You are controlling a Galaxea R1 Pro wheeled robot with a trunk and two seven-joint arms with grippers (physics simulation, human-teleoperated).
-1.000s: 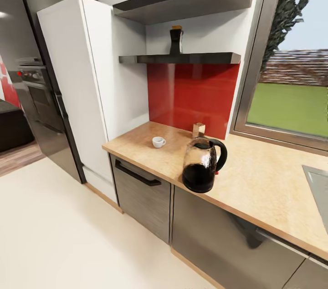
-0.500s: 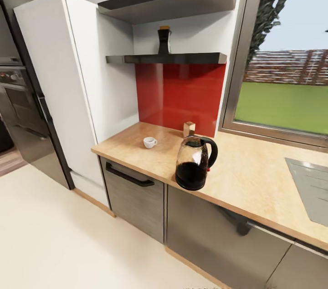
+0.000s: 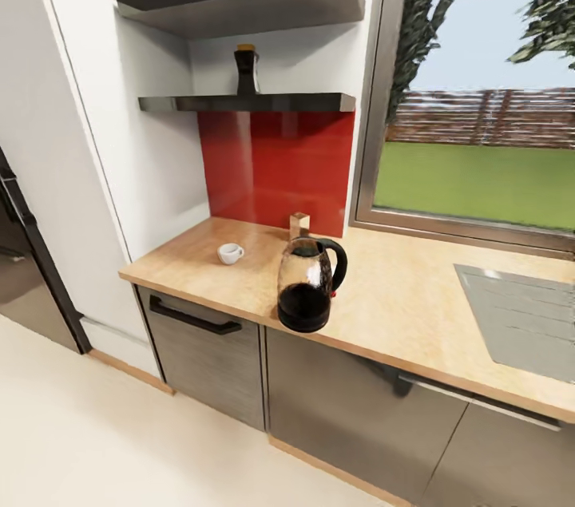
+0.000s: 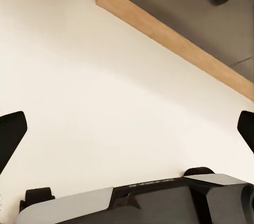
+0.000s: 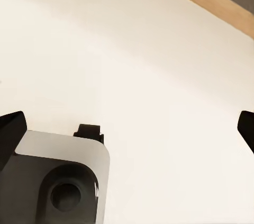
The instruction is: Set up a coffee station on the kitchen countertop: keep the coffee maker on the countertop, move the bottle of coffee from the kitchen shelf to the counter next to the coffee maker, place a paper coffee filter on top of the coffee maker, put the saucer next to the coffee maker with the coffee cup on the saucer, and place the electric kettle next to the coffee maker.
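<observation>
Both my claws hang over pale floor with fingers spread wide and empty: left gripper [image 4: 127, 128], right gripper [image 5: 127, 128]. Ahead, the electric kettle [image 3: 307, 295] stands at the kitchen countertop [image 3: 399, 307] front edge, the coffee cup [image 3: 230, 253] near it. The bottle of coffee [image 3: 246, 70] sits on the kitchen shelf [image 3: 247, 103].
</observation>
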